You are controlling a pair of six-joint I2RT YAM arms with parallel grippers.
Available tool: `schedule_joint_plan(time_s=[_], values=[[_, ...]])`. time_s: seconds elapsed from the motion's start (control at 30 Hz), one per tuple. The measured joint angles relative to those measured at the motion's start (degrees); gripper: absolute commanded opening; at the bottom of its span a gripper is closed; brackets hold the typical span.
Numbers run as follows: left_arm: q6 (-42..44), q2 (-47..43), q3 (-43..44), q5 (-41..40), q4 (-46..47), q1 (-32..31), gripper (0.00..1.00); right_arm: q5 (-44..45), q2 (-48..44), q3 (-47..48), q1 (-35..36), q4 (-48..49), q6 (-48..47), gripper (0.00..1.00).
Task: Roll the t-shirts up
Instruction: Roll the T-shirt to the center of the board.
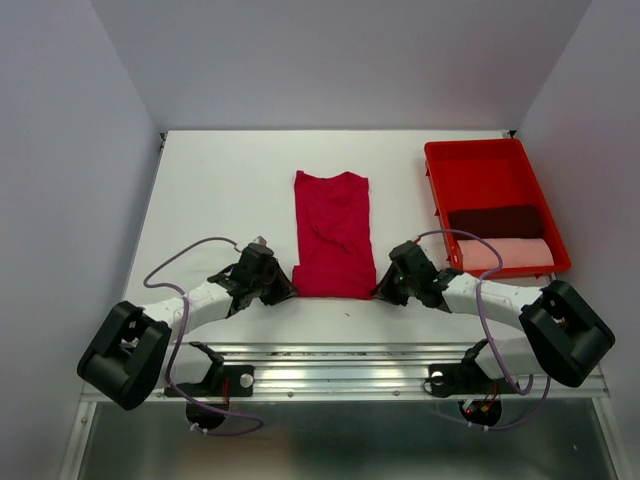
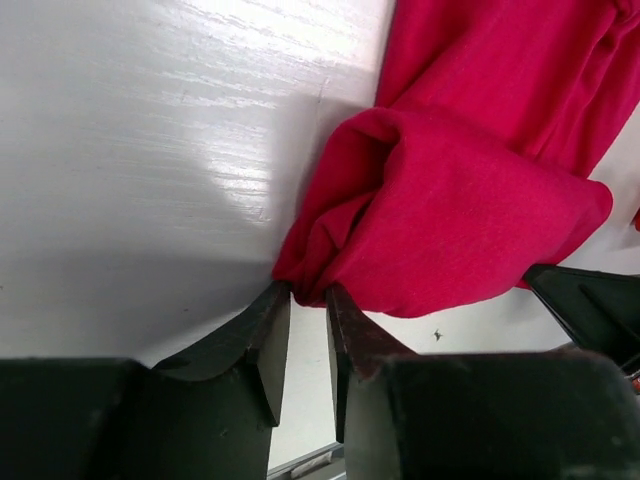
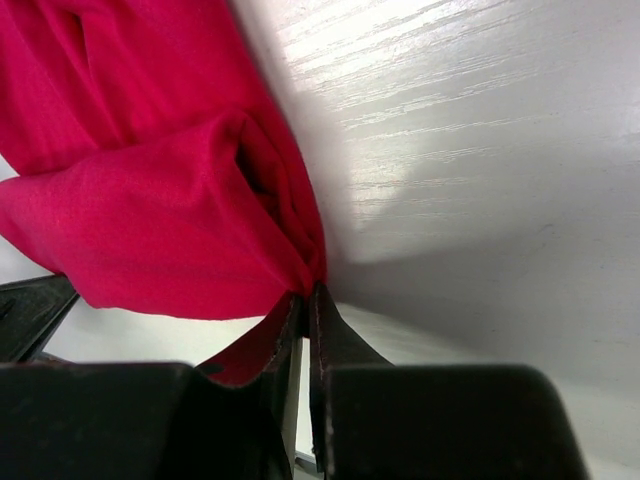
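The crimson t-shirt [image 1: 332, 232] is laid lengthwise on the table [image 1: 220, 190], left of the red tray [image 1: 440, 165]. Its near corners are clamped by the left gripper [image 2: 308, 295] and the right gripper [image 3: 307, 295]. A maroon t-shirt [image 1: 495, 220] and a pink t-shirt [image 1: 503, 253] are held, rolled, in the tray.

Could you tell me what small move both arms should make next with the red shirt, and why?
Probably lift the near hem slightly and turn it over, away from the bases, to continue the roll. The left gripper and right gripper each pinch a near corner of the crimson t-shirt, which otherwise lies flat, folded narrow and turned over once at the near end.
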Motion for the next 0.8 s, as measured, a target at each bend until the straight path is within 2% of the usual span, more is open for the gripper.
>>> schedule_joint_plan(time_s=[0.1,0.17,0.47,0.8], values=[[0.37,0.81,0.63,0.24,0.31,-0.02,0.15,0.0,0.0,0.02,0.02,-0.02,-0.02,0.05],[0.55,1.03,0.83,0.35,0.37,-0.02,0.0,0.02,0.0,0.02,0.02,-0.02,-0.2,0.03],[0.68,0.79,2.95,0.96,-1.25,-0.02,0.0,0.87,-0.09,1.88,0.0,-2.01,-1.46,0.01],[0.68,1.16,11.37,0.63,-8.5,-0.02,0.0,2.54,-1.03,5.77,0.0,-5.68,-3.15,0.01]])
